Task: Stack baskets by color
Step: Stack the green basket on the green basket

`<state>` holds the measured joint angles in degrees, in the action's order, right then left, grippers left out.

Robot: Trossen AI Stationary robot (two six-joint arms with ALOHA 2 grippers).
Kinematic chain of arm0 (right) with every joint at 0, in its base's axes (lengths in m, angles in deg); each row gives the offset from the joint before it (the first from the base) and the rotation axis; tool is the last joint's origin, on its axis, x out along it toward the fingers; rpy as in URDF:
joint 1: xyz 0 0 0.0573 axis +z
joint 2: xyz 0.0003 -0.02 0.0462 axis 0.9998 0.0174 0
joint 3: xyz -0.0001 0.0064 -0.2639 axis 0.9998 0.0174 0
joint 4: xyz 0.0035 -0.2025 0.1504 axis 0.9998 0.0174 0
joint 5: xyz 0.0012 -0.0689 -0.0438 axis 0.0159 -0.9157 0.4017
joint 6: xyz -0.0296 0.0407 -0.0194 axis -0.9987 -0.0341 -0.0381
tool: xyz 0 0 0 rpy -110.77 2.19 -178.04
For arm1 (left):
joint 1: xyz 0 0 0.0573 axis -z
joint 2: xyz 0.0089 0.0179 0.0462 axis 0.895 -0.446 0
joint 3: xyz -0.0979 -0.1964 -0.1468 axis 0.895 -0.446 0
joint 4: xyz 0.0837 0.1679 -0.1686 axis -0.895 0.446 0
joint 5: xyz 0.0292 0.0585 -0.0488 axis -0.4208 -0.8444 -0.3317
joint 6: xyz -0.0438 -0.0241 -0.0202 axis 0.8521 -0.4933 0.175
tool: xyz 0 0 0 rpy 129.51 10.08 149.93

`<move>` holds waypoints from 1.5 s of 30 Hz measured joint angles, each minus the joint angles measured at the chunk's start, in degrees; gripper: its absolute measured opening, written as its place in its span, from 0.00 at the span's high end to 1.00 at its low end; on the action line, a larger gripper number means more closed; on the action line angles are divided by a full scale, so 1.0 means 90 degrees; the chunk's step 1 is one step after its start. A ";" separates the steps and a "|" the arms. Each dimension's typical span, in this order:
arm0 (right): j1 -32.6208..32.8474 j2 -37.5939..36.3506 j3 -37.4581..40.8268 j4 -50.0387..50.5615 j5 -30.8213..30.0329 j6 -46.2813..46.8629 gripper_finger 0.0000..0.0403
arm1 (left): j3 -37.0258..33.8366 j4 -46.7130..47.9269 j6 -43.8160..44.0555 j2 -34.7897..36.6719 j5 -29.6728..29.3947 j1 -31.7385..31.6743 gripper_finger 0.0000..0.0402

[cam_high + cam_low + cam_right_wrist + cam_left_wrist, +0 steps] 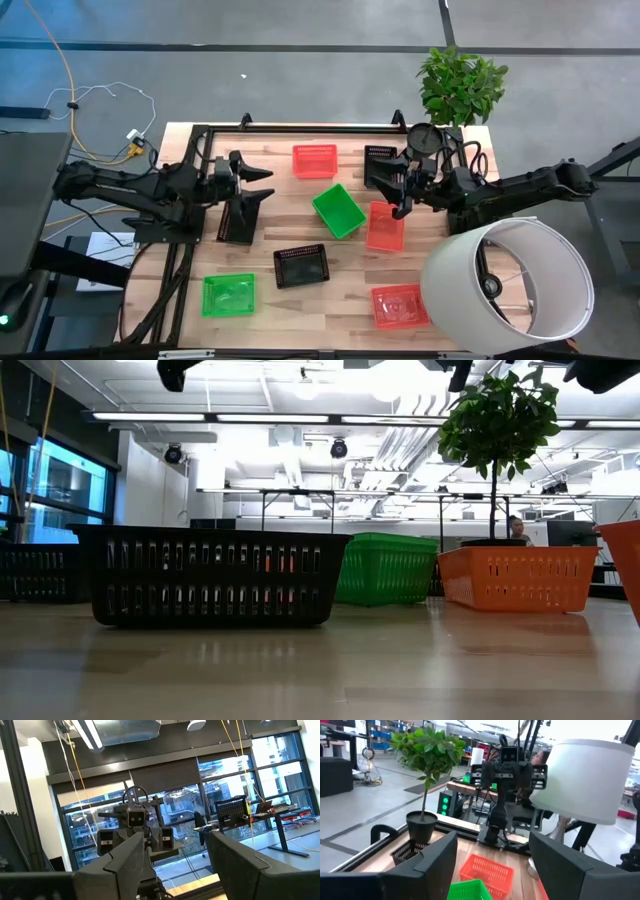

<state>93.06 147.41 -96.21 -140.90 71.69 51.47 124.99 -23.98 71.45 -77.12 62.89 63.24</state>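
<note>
From above, the baskets lie scattered on the bench [330,305]: green [338,210], red [385,226], black [301,266], only two green ones stacked so far. The left hand [262,184] and right hand [383,182] hover at either side, empty.

Low down, a black basket [210,575] sits nearest.

Both wrist views show fingers [435,862] apart (probably ready to pick).

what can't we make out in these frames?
- High view: lampshade covers the table corner beside the near red basket.
- High view: right hand overlaps a red basket, contact unclear.
- Low view: black basket blocks whatever is behind it.
</note>
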 joint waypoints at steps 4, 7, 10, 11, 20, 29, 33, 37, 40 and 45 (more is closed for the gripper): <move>0.0000 0.0000 0.0000 0.0095 0.0002 0.0274 0.47 | -0.0010 0.0002 -0.0222 -0.0002 0.0194 0.0000 0.41; -0.0005 -0.0002 0.0000 0.0309 0.0001 0.0199 0.47 | -0.0010 0.0013 -0.0175 -0.0035 0.0222 0.0000 0.41; -0.0005 -0.0002 0.0000 0.0654 0.0002 -0.0098 0.47 | -0.0012 0.0014 -0.0044 -0.0032 0.0228 0.0000 0.41; -0.0003 0.0000 0.0000 0.0774 0.0009 -0.0106 0.47 | -0.0012 0.0014 -0.0046 -0.0032 0.0230 0.0000 0.41; -0.0002 0.0000 0.0002 0.1625 0.0279 0.0049 0.47 | -0.0012 0.0014 -0.0619 -0.0032 0.0235 0.0000 0.41; -0.0005 0.0000 0.0002 0.1656 0.0272 -0.0165 0.47 | 0.0062 0.0003 0.0168 -0.0058 0.0130 0.0000 0.41; -0.0004 0.0000 0.0002 0.1656 0.0272 -0.0165 0.47 | 0.0379 0.0645 -0.0083 -0.0134 0.0236 0.0001 0.41; -0.0005 0.0000 0.0002 0.1695 0.0272 -0.0165 0.47 | 0.1100 0.1727 -0.0262 -0.0417 0.0288 0.0086 0.41; -0.0005 -0.0002 0.0002 0.1705 0.0270 -0.0165 0.47 | 0.1831 0.2962 -0.0265 -0.0812 0.0327 0.0327 0.41; -0.0005 0.0000 0.0002 0.1732 0.0270 -0.0165 0.47 | 0.3044 0.5172 0.0081 -0.1678 0.0622 0.1053 0.41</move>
<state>93.01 147.41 -96.19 -125.31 74.12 49.98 152.38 22.57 72.18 -92.23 68.49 72.71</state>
